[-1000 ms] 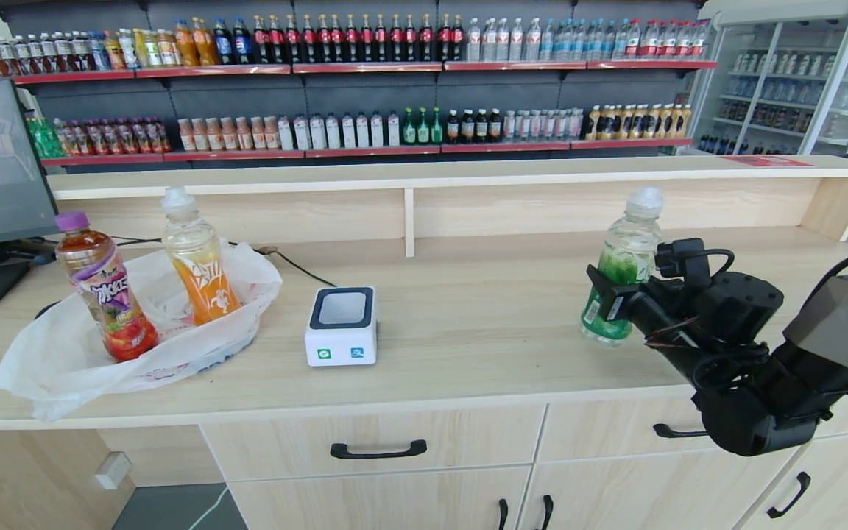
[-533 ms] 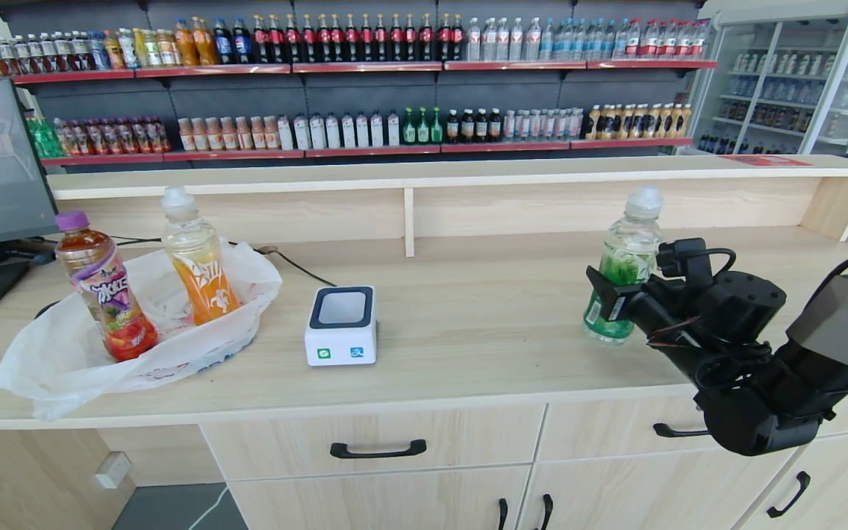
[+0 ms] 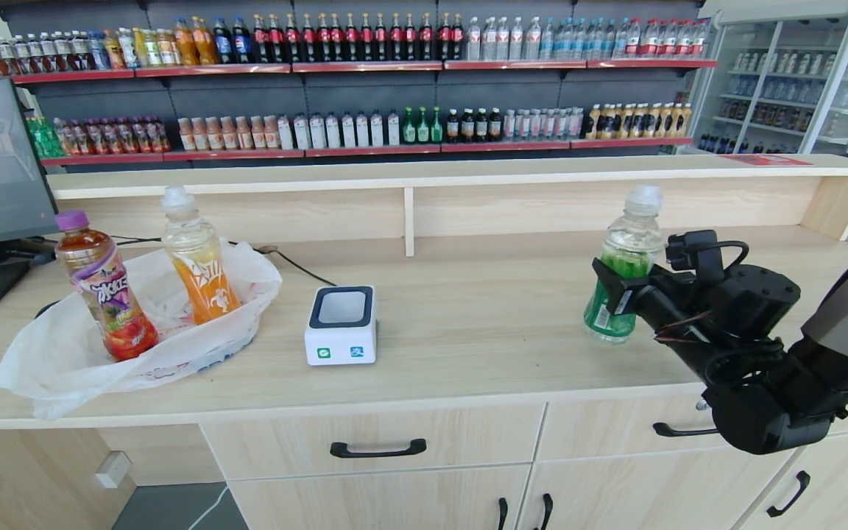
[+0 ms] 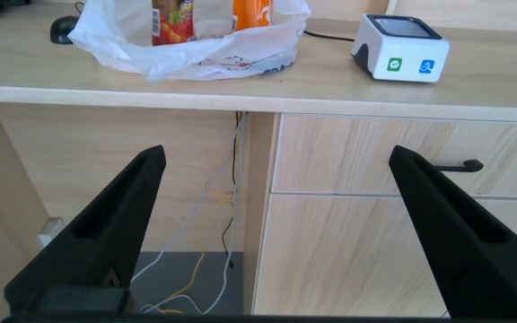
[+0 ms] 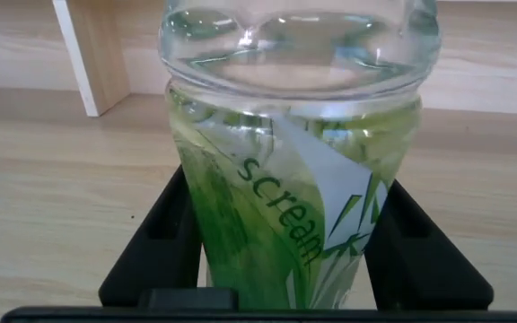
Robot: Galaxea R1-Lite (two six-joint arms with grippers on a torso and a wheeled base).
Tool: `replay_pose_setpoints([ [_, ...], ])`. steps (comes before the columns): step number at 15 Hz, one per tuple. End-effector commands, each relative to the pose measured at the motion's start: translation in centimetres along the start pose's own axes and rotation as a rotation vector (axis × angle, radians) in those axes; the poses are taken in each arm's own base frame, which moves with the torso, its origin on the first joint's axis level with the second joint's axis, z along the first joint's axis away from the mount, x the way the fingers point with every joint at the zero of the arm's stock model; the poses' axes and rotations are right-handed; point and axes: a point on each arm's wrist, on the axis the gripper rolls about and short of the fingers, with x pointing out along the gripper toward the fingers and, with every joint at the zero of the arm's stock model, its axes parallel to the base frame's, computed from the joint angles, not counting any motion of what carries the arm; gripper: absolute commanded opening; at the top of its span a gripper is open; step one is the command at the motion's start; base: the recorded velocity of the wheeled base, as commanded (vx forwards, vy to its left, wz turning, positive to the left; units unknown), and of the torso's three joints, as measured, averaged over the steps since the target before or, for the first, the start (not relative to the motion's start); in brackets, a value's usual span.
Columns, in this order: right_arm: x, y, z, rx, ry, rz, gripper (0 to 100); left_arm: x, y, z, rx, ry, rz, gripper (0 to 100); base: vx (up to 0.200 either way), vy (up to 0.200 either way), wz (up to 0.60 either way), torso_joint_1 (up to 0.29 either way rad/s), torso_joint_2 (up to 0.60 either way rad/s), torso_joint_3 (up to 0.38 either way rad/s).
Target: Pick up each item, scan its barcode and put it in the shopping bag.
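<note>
This is looking like a convenience store, with bottled drinks lining the shelves, a glass-door fridge standing beside them and a payment scanner sitting on the checkout table.

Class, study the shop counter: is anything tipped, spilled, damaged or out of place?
Nothing stands out. Both bottles stand upright in the bag, the scanner sits flat, and the green bottle is upright, with no spill.

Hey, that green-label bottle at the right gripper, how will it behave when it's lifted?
The green-label bottle looks nearly full, so it is probably heavy for its size. Tall and narrow, it may tip if nudged high. Its smooth plastic could slip between the fingers of the right gripper.
</note>
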Motion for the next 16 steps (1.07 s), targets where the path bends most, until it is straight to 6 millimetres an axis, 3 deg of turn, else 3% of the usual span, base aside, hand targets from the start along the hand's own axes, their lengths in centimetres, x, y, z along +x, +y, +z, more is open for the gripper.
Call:
replay_pose_setpoints([
  [1, -0.4, 0.0, 1.1, -0.001, -0.026, 0.001, 0, 0.0, 0.0, 0.0, 0.000, 0.000, 0.000, 100, 0.000, 0.000, 0.00, 0.000, 0.00, 0.000],
  [8, -2.8, 0.1, 4.6, -0.007, -0.079, 0.003, 0, 0.0, 0.0, 0.0, 0.000, 0.000, 0.000, 100, 0.000, 0.000, 0.00, 0.000, 0.00, 0.000],
  [16, -6.0, 2.1, 8.3, -0.001, -0.153, 0.065, 0, 0.0, 0.0, 0.0, 0.000, 0.000, 0.000, 100, 0.000, 0.000, 0.00, 0.000, 0.00, 0.000],
])
